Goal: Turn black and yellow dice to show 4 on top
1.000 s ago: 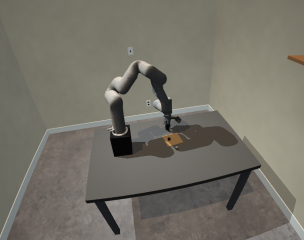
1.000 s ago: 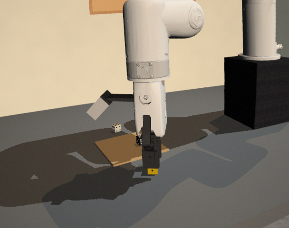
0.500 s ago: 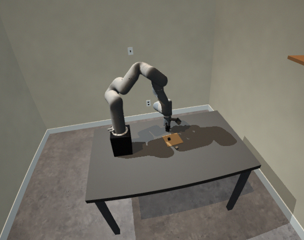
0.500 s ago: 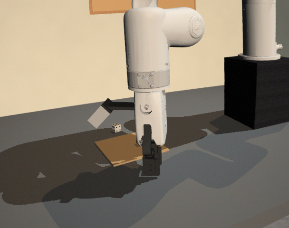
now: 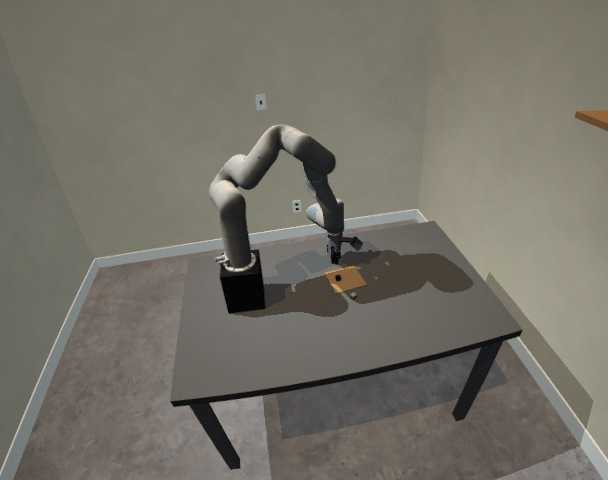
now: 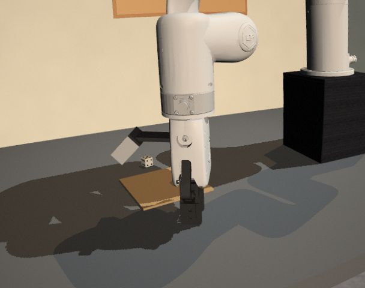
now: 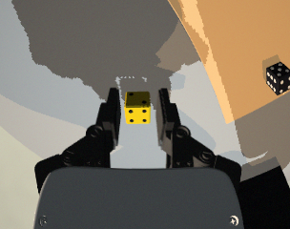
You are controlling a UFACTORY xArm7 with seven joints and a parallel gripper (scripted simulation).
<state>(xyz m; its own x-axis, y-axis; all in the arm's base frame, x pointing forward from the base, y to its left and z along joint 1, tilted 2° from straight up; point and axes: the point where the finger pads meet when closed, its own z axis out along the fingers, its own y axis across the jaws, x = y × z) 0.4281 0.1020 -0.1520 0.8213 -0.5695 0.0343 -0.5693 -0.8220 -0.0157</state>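
The yellow die (image 7: pixel 137 108) is flanked by the parted fingers of the gripper (image 5: pixel 335 261) (image 6: pixel 191 220) (image 7: pixel 138 100), with gaps left, off the mat (image 5: pixel 352 280) (image 6: pixel 151 189) (image 7: pixel 240 43). The mat is occupied by the black die (image 5: pixel 338 277) (image 7: pixel 279 78); the white die (image 5: pixel 353 295) (image 6: pixel 147 161) is seen beyond.

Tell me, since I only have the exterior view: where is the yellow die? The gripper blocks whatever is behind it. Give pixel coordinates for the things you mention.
Observer: The wrist view shows the yellow die (image 7: pixel 137 109) between the fingers of the gripper (image 5: pixel 335 259) (image 6: pixel 191 218) (image 7: pixel 138 100), with a visible gap on either side.
Operator: And the black die? I can't see it from here.
Observer: It's on the mat (image 5: pixel 352 280) (image 6: pixel 151 189) (image 7: pixel 245 43): both the top and wrist views show the black die (image 5: pixel 338 277) (image 7: pixel 279 78) there.
Operator: Which faces of the yellow one can you see?
Observer: Two in the wrist view: a brightly lit one with four pips and a shaded one with two.
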